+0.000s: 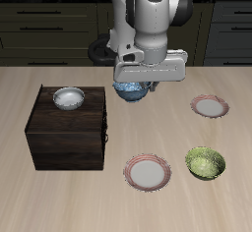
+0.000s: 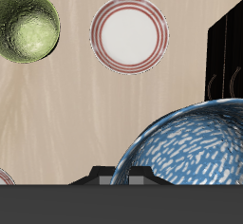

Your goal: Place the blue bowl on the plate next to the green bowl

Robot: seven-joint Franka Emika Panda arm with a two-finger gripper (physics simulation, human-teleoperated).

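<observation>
- Your gripper (image 1: 135,82) hangs above the table (image 1: 30,88), just behind and beside the dark wooden cabinet (image 1: 67,128).
- The blue bowl (image 1: 133,88) sits directly under the gripper body, clear of the tabletop. In the wrist view the blue bowl (image 2: 190,152) fills the area right against the gripper housing, its mottled interior facing the camera.
- You can see the fingertips in the wrist view. The bowl's raised position at the gripper indicates the fingers are closed on its rim.
- The plate (image 1: 149,171) lies near the table's front edge, flat, with nothing on it. In the wrist view the plate (image 2: 129,34) shows its reddish rim and pale centre.
- The green bowl (image 1: 206,162) stands upright just beside that plate, not touching it; the wrist view shows the green bowl (image 2: 28,26) apart from the plate as well.
- A second plate (image 1: 209,105) lies farther back, well apart from the first.
- A whitish-grey bowl (image 1: 69,98) rests on top of the cabinet.
</observation>
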